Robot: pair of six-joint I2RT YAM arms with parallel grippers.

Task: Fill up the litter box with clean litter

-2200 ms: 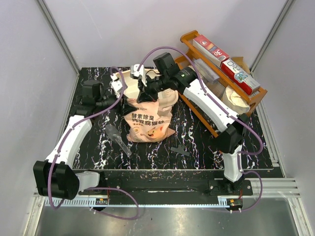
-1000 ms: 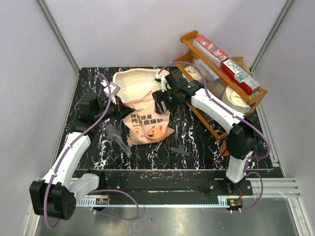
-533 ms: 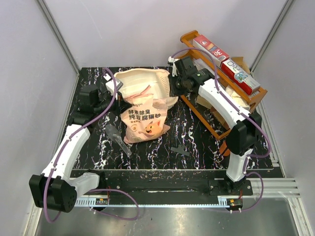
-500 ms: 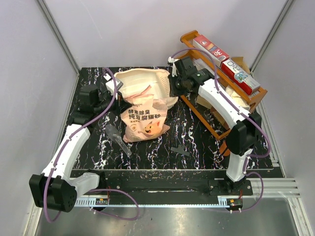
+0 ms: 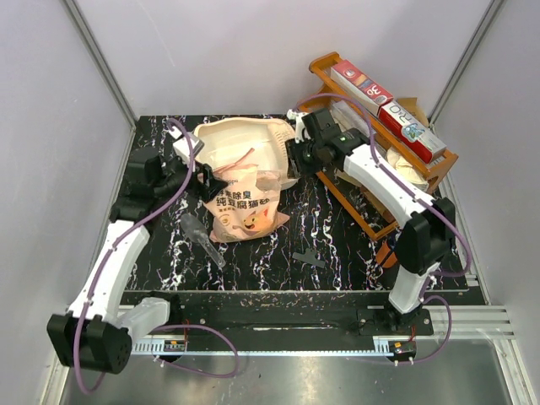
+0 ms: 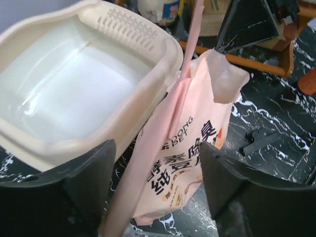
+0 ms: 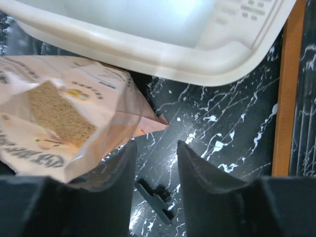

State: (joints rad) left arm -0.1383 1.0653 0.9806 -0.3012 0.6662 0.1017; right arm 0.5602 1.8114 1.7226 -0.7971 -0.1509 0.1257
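Observation:
The cream litter box [image 5: 226, 137] sits at the back of the table, and its inside shows bare in the left wrist view [image 6: 163, 69] and the right wrist view [image 7: 197, 64]. The pink-orange bag [image 5: 245, 207] leans against its near wall. Tan clean litter [image 7: 59, 113] shows inside the bag's open top. My left gripper [image 5: 209, 179] is open at the bag's upper left, and a pink strip of the bag [image 6: 148, 163] runs between its jaws [image 6: 155, 148]. My right gripper [image 5: 291, 162] is open at the bag's upper right corner [image 7: 156, 145], with the bag's edge against one finger.
A brown wooden rack [image 5: 380, 148] with boxes stands to the right, close to my right arm. A clear scoop [image 5: 202, 240] lies left of the bag. A small black clip [image 5: 310, 258] lies on the marble table in front of the bag and shows in the right wrist view [image 7: 154, 198].
My right gripper has left the bag's top, swung right toward the rack and come back to the bag's corner. The litter box is uncovered. My left gripper has stayed at the bag.

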